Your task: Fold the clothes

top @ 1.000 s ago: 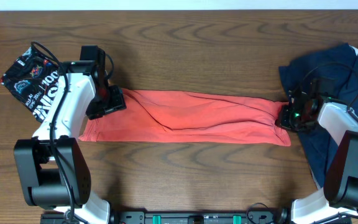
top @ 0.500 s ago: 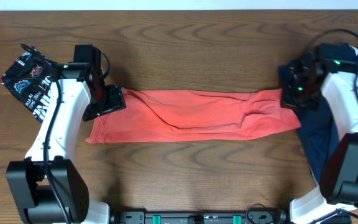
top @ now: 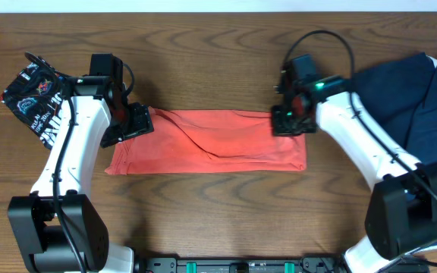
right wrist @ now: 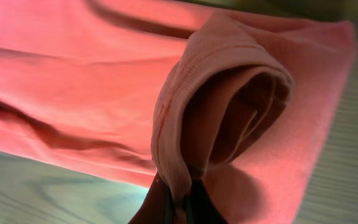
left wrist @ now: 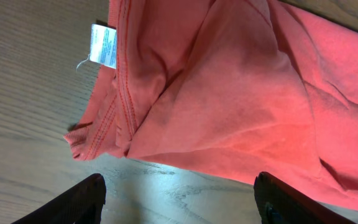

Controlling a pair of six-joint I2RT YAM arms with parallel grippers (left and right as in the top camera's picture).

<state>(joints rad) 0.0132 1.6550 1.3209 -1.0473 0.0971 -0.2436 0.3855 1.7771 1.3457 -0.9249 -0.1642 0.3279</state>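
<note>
Right gripper (right wrist: 178,208) pinches coral shirt (top: 211,144); grip half-cropped.

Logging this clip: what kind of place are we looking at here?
Probably a robotics lab bench for laundry folding, not a home: a left arm and right arm standing at a wooden table, a red shirt spread between them, navy clothes and a black printed shirt at the sides.
</note>
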